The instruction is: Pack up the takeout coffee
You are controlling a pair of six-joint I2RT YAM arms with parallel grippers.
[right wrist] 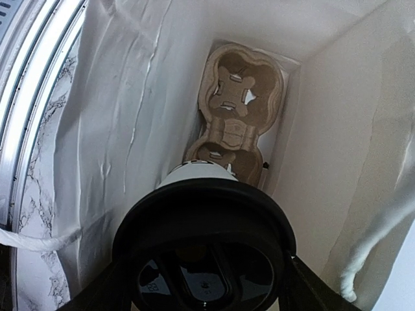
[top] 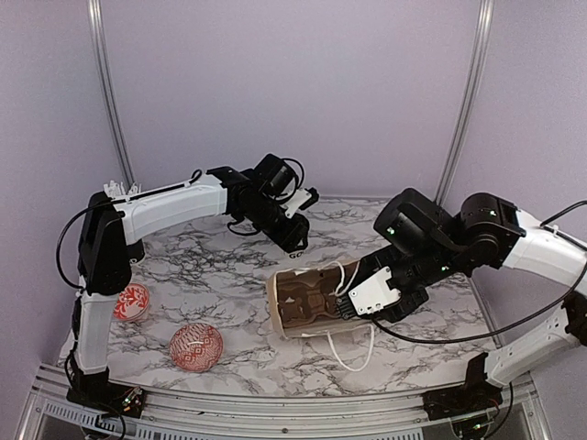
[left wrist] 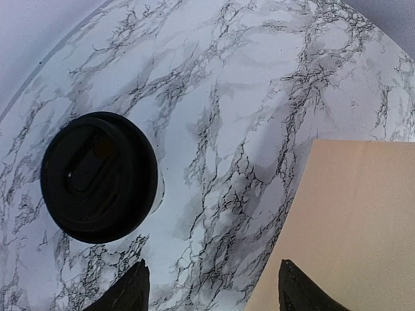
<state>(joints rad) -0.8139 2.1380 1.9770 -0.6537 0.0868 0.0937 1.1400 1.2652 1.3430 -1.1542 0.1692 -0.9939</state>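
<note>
- Top: my right gripper (top: 365, 298) is inside the tall tan paper bag (top: 275, 316), where the brown moulded-pulp carrier (top: 307, 298) waits
- Left wrist: left gripper (left wrist: 214, 288) spread, empty — a black-lidded paper cup (left wrist: 98, 176) stands nearby on the marble table (left wrist: 227, 97)
- Right wrist: fingers (right wrist: 97, 297) pinch a second lidded cup (right wrist: 204, 253), aimed at a carrier pocket

Your two arms, seen from above, wear white shells between bulky black joints. On your left arm (top: 174, 206) a black cable (top: 62, 240) loops out beside the shoulder. Your right arm (top: 541, 243) shows small green lights on its black housings. The left claw (left wrist: 211, 291) and right claw (right wrist: 204, 288) end in black, wedge-shaped fingertips (left wrist: 130, 291).
</note>
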